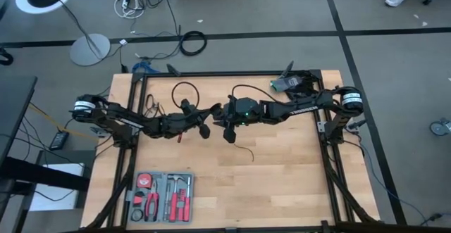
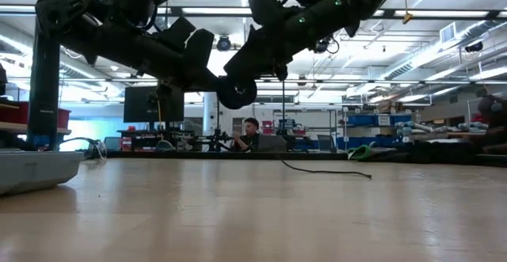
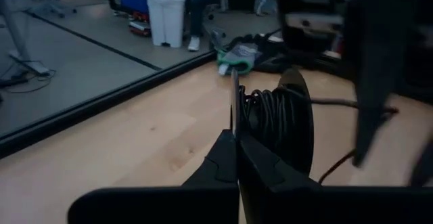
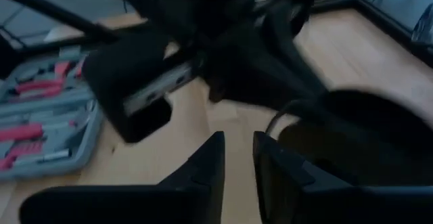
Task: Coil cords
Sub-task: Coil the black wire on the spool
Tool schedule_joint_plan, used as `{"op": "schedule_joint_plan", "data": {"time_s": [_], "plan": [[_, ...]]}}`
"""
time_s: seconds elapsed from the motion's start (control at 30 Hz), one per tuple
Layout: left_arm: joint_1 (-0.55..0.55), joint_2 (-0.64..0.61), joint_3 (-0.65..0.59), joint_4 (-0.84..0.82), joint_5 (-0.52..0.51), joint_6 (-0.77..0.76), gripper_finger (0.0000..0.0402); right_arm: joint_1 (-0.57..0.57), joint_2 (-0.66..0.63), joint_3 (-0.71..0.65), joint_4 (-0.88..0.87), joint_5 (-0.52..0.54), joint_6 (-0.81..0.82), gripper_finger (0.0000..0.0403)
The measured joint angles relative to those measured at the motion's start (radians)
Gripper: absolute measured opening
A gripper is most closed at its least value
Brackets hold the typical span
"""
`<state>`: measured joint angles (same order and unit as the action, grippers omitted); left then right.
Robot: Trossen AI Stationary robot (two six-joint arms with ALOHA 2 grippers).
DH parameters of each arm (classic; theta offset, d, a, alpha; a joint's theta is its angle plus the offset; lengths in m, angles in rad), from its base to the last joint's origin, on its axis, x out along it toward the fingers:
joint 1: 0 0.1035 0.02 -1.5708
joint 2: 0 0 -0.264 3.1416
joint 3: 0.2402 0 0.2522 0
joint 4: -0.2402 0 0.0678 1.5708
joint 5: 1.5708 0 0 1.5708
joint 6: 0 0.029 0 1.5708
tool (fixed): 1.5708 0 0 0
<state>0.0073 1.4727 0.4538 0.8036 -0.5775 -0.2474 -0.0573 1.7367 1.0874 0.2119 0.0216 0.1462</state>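
Note:
The cords are one thin black wire wound on a small round black puck (image 3: 298, 126), which hangs above the table's middle (image 2: 236, 92). The coiled turns (image 3: 267, 116) sit between its two discs. A loose tail (image 2: 325, 170) lies on the wood (image 1: 246, 152), and a loop (image 1: 184, 91) shows behind the arms. My left gripper (image 3: 235, 158) is shut on the puck. My right gripper (image 4: 238, 158) hovers close beside it (image 1: 229, 134), its fingers a little apart with nothing between them. My left gripper pinches the thin rim of the puck's nearer disc (image 3: 234, 119) between its two shut fingers. The fingers come nearly level from the table's left side. The puck stands on edge, lifted clear of the table, with the wire wound beside the fingers.
A grey tool case (image 1: 161, 196) with red-handled tools lies at the near left. A green and white object (image 1: 285, 84) sits at the far right corner. Bare wood (image 1: 282, 184) spreads toward the near right. A person sits in the room beyond the table (image 2: 252, 134).

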Motion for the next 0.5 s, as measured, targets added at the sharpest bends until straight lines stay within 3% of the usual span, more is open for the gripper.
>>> {"op": "schedule_joint_plan", "data": {"time_s": [0.5], "plan": [[-0.001, 0.000, 0.000, 0.097, -0.047, -0.016, 0.0000, 0.075, -0.003, -0.021, -0.040, 0.050, -0.036, 0.0092]]}}
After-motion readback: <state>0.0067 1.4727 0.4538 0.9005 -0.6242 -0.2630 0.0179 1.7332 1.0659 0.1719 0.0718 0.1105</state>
